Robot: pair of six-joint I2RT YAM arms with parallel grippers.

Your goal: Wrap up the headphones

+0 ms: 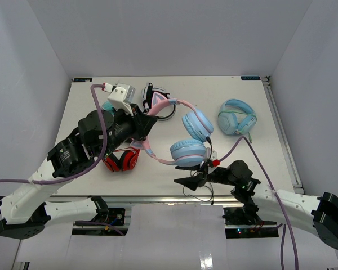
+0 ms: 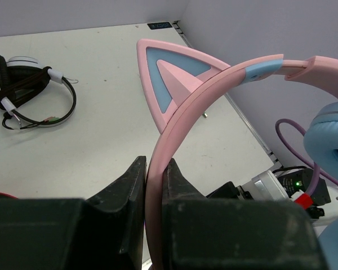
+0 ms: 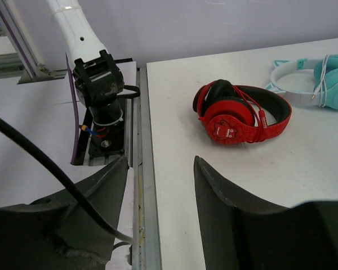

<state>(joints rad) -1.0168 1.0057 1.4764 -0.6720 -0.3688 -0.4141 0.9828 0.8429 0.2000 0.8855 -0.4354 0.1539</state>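
at the left of the table [image 1: 276, 169], the left arm [image 1: 93, 135] reaches in and the left jaws are closed tight on the pink headband [image 2: 214, 84] of the headphones [image 1: 190, 151]. the band is pinched between both fingers [image 2: 129, 191], just below one cat ear [image 2: 169, 73]. just in front of that arm a red pair [image 1: 122, 161] lies flat, and behind it we see a white and black pair [image 1: 158, 100]. a teal pair [image 3: 332, 84] is mostly hidden by the arm from above. toward the middle, the headphones' two light blue ear cups hang in the air above the front of the table, one behind the other, and the headband arches back left to the grip. just in front of the nearer cup, at the table's near edge, the right jaws stand partly apart. a thin black cable [image 3: 39, 158] crosses one finger [image 3: 101, 185] in the wrist view, and we cannot tell whether it is gripped. farther right, well apart, lies an all-blue pair [image 1: 236, 117].
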